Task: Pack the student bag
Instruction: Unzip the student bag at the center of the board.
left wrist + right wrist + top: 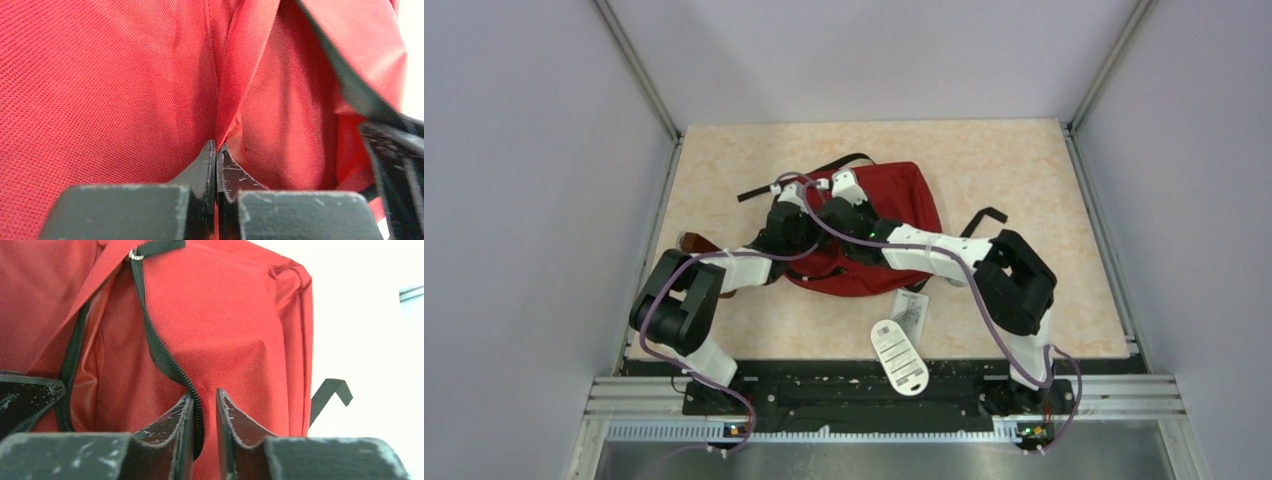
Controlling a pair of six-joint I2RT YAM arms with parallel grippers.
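While the left hand is pinched tight on a fold of the student bag, the right hand stands narrowly apart at the black zipper, and whether it grips cannot be told. Only the top view shows the bag lying mid-tabletop, with both arms elbow-bent, reaching forward over it.

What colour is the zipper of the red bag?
Black. The zipper shows best in the right wrist view.
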